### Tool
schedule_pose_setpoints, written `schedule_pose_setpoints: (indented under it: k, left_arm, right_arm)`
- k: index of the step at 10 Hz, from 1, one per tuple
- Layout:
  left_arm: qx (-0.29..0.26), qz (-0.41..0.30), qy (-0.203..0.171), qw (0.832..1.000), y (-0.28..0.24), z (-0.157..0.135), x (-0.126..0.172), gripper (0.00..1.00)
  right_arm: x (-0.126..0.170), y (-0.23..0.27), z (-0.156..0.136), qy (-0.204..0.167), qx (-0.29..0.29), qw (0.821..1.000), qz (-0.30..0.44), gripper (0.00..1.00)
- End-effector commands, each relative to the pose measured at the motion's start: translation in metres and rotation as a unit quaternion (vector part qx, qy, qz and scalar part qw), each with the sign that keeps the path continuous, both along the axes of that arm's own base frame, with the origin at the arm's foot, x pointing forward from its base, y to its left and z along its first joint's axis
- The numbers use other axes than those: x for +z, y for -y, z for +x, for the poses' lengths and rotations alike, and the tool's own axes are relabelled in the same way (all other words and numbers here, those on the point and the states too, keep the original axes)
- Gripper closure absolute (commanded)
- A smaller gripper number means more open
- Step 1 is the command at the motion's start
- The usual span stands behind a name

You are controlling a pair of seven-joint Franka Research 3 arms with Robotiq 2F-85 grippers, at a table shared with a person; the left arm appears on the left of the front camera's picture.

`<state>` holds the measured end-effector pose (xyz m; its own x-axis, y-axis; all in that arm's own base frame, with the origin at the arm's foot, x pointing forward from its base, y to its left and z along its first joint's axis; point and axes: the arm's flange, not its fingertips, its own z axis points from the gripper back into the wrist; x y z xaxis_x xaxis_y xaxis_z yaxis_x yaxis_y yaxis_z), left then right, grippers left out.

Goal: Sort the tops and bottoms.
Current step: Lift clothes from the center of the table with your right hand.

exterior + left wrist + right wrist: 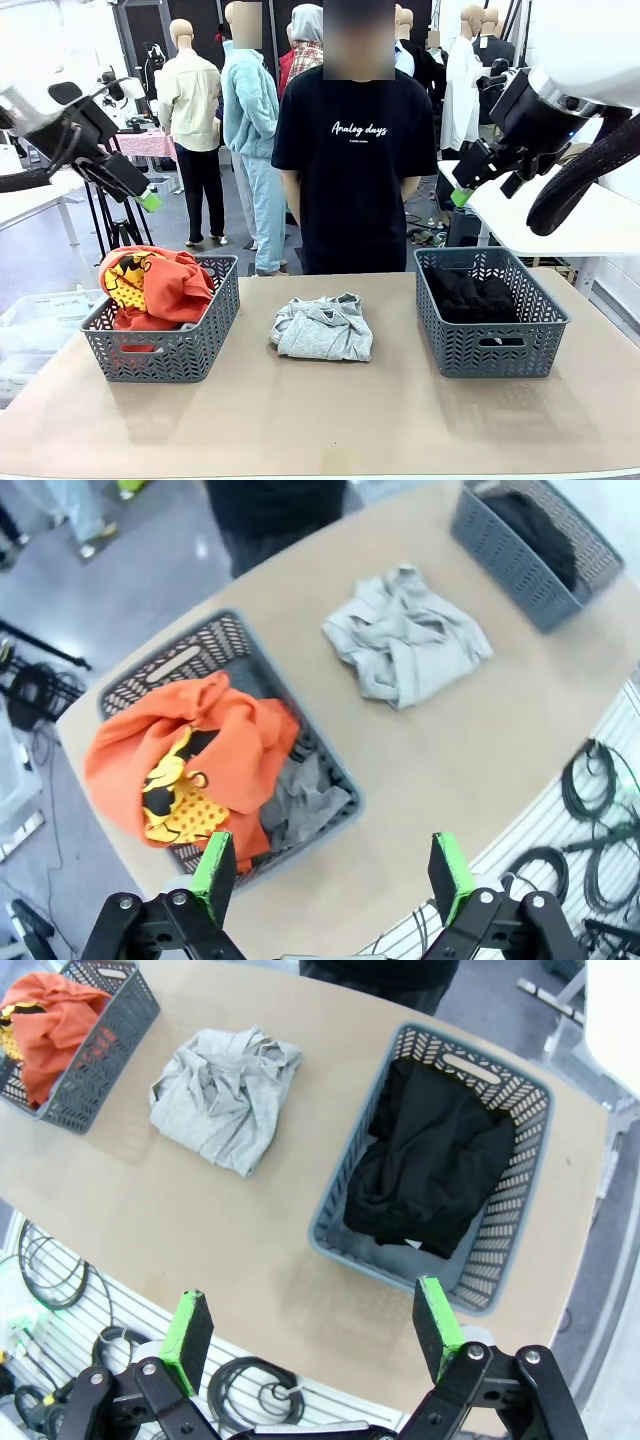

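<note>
Sort looks nearly done: the orange T-shirt (160,285) with yellow print sits heaped in the left basket (165,352) at lower left of the front view, a mottled darker grey piece (305,805) tucked under it in the same basket per the left wrist view, and the black bottoms (470,293) lie in the right basket (492,345) at centre right. One item is left out: the light grey sweatshirt (323,328), crumpled on the bare surface (330,420) between the two baskets, touching neither. Judged step: the last top is pending, not yet grasped. Left claw (150,201) hangs high at upper left of the front view, right claw (460,197) high at upper right; both are spread wide and empty, well above the fabric. The next move likely calls for one arm to drop to the sweatshirt at frame centre, pinch a thick fold so the whole bundle lifts, then carry it over the left basket rim; that basket is already piled high, so spillover is a risk. The surface is plain tan with a rounded edge and nothing else on it. A person in a black T-shirt (355,150) with white script stands at the far side, top centre, hands not on the surface. Beyond that, a grey floor and a white table (590,215) at the right edge.
</note>
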<state>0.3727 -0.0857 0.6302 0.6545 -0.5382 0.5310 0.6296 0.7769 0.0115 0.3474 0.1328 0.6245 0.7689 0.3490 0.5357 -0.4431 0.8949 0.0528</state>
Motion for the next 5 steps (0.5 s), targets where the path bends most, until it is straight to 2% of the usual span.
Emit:
schedule_pose_setpoints:
  k: [1, 2, 3, 4, 5]
  left_arm:
    - [-0.049, -0.012, -0.002, 0.999, 0.006, 0.004, -0.014, 0.00]
    - [-0.072, -0.011, 0.006, 0.997, 0.019, 0.004, -0.020, 0.00]
    - [-0.070, -0.012, -0.007, 0.997, 0.027, 0.007, -0.026, 0.00]
    - [-0.043, -0.001, -0.003, 0.999, 0.012, -0.001, -0.010, 0.00]
    - [-0.043, -0.001, -0.003, 0.999, 0.012, -0.001, -0.010, 0.00]
  right_arm:
    - [0.001, 0.000, 0.000, -0.004, -0.002, 1.000, -0.004, 0.00]
    - [0.001, 0.000, 0.000, -0.004, -0.002, 1.000, -0.004, 0.00]
    - [0.001, 0.000, 0.000, -0.004, -0.002, 1.000, -0.004, 0.00]
    - [0.001, 0.000, 0.000, -0.004, -0.002, 1.000, -0.004, 0.00]
    - [0.001, 0.000, 0.000, -0.004, -0.002, 1.000, -0.004, 0.00]
